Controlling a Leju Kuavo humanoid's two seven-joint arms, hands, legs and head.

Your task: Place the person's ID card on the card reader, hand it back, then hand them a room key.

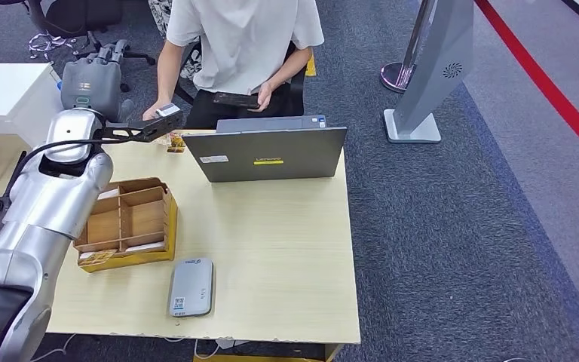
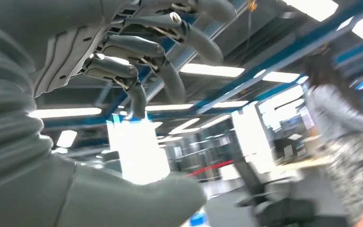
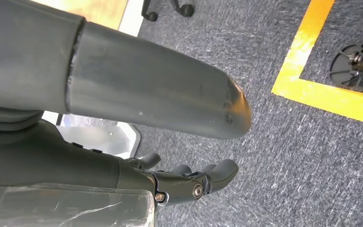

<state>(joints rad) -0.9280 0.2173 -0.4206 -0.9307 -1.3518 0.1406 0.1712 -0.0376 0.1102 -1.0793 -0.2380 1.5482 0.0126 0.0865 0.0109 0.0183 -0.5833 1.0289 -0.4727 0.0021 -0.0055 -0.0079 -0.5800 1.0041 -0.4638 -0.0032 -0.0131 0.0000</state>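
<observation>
Head view. Left arm reaches across the far left of the table (image 1: 286, 249) toward a seated person (image 1: 234, 53). Left hand (image 1: 147, 130) lies flat and dark at the far edge, with a wrist camera on a black bracket beside it; the person's hand (image 1: 153, 113) is behind the bracket, apart from the left hand. The person's other hand holds a dark phone (image 1: 235, 99). A grey laptop (image 1: 275, 151) stands open at the far edge, lid toward the robot. A brown box (image 1: 130, 223) with compartments sits left of centre, pale cards in its slots. A grey reader (image 1: 191, 286) lies flat near the front edge, just right of the box, nothing on it.

Left wrist view. Left hand seen against ceiling lights: dark fingers (image 2: 137, 52) curled but apart from the thick thumb (image 2: 137, 194), nothing visible between them. A blurred person (image 2: 340, 127) stands beyond.

Right wrist view. Right hand (image 3: 189, 182) hangs over grey carpet, fingers loosely curled, holding nothing. A yellow floor line (image 3: 321, 75) crosses the carpet.
</observation>
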